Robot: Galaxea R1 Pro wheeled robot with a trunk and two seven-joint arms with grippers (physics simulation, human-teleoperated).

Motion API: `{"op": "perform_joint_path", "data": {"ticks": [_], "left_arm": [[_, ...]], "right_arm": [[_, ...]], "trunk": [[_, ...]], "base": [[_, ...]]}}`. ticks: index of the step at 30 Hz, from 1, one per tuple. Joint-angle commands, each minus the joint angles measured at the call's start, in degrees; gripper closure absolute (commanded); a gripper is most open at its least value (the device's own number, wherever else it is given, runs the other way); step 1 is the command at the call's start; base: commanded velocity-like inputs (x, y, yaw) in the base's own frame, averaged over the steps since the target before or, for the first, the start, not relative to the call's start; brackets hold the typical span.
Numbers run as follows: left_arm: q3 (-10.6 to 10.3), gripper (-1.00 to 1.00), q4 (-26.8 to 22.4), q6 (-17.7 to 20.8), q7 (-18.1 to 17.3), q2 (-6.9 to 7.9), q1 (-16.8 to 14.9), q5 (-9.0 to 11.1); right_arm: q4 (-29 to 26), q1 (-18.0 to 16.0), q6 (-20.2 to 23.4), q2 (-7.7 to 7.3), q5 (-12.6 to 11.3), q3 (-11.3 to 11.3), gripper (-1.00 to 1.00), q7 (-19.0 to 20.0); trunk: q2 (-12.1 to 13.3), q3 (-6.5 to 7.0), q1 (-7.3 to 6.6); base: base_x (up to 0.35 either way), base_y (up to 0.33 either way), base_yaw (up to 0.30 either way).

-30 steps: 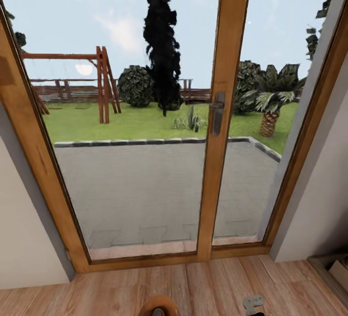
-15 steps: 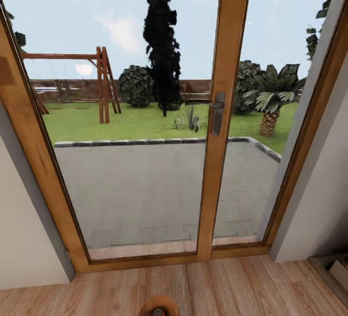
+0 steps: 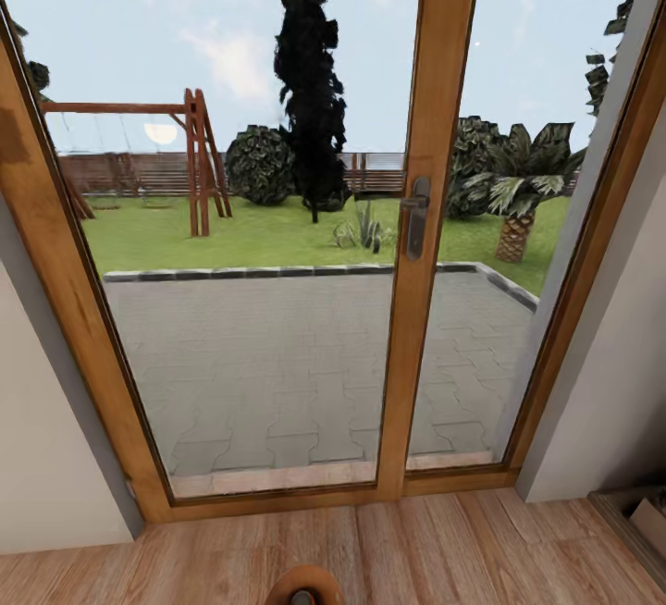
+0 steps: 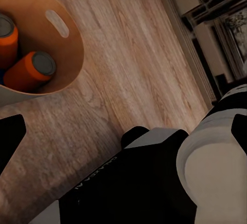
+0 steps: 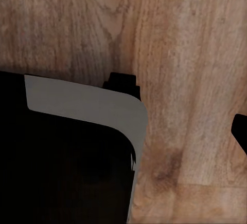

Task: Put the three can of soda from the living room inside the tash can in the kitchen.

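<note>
Orange soda cans [image 4: 31,70], two visible, lie inside the trash can [image 4: 62,44] on the wood floor [image 4: 134,64]. Third can unconfirmed. Left hand spread, holding nothing; right hand spread too, holding nothing.

A second ago you had a small grey metal piece low down on the pale wood floor boards [image 3: 481,540], just right of the round orange rim [image 3: 303,579] at the bottom edge of the head view. It left that spot half a second ago. The brown wooden garden fence [image 3: 139,172] looked like a flat brown wall half a second ago; now you can see its rails again. The grey stone patio [image 3: 305,364] was smooth and blurry before. Now its stones have sharp lines.
</note>
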Motion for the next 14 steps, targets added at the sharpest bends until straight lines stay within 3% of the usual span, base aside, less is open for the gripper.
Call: {"op": "perform_joint_path", "data": {"ticks": [1, 14], "left_arm": [[0.01, -1.0, 0.0, 0.0, 0.0, 0.0, 0.0, 0.0], [0.0, -1.0, 0.0, 0.0, 0.0, 0.0, 0.0, 0.0]], "right_arm": [[-0.01, 0.1, 0.0, 0.0, 0.0, 0.0, -1.0, 0.0], [-0.03, 0.28, -0.01, 0.0, 0.0, 0.0, -1.0, 0.0]], "trunk": [[0.0, 0.0, 0.0], [0.0, 0.0, 0.0]], "base": [[0.0, 0.0, 0.0], [0.0, 0.0, 0.0]]}}
